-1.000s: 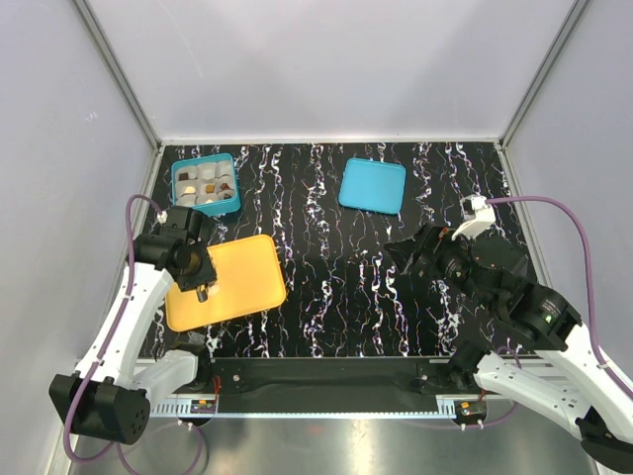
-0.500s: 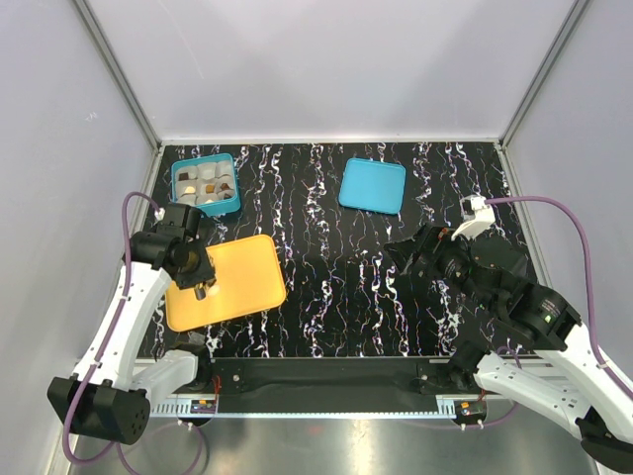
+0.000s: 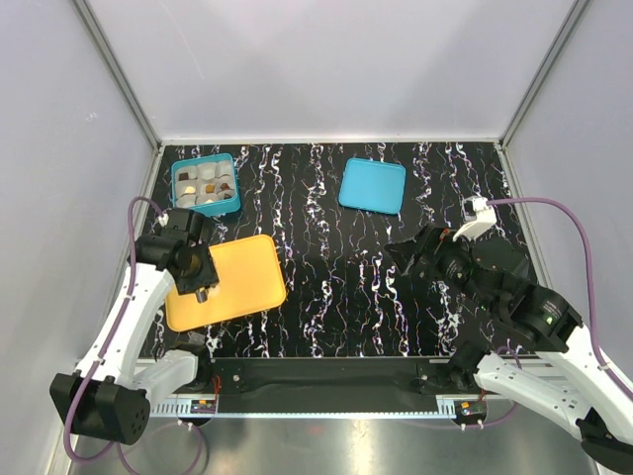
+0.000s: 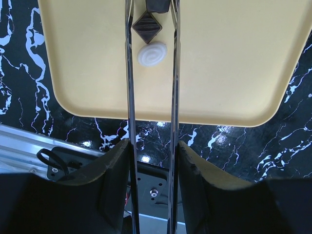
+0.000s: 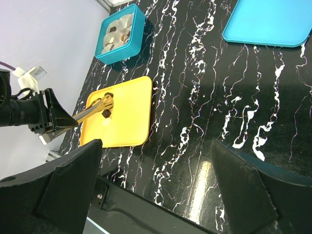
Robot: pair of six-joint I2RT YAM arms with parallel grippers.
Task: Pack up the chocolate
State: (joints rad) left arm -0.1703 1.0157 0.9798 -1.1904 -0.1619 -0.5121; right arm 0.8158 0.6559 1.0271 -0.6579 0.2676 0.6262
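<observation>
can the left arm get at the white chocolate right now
Likely yes: the white chocolate lies on the tray between the parted fingers of the left gripper, a dark piece beyond it.

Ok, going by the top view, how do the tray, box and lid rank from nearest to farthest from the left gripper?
1. The tray: near left, directly under the left gripper.
2. The box: far left corner, just beyond the tray.
3. The lid: far side, right of centre, clearly the farthest.
</observation>
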